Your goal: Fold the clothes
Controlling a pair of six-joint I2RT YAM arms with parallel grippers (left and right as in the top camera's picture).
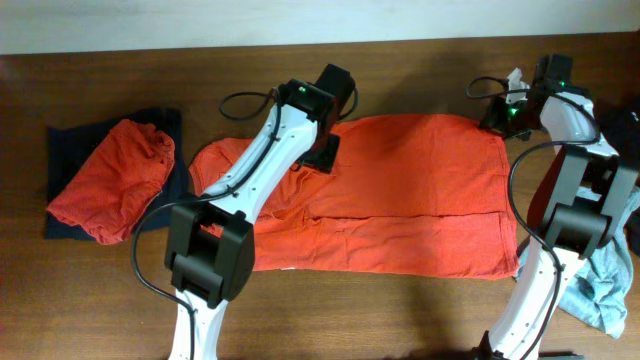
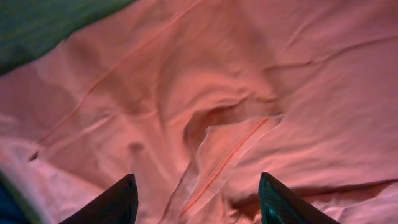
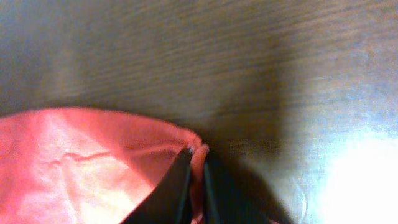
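Note:
A red-orange T-shirt lies spread across the middle of the table, its lower part doubled over. My left gripper hovers over the shirt's upper left part, jaws open, with a raised fold and seam between the fingertips but not pinched. My right gripper is at the shirt's far right corner. In the right wrist view its jaws are shut on the hem edge of the shirt, on the wood.
A crumpled red-orange garment lies on a navy one at the left. A grey-blue garment hangs at the right edge beside the right arm's base. Cables loop behind both arms.

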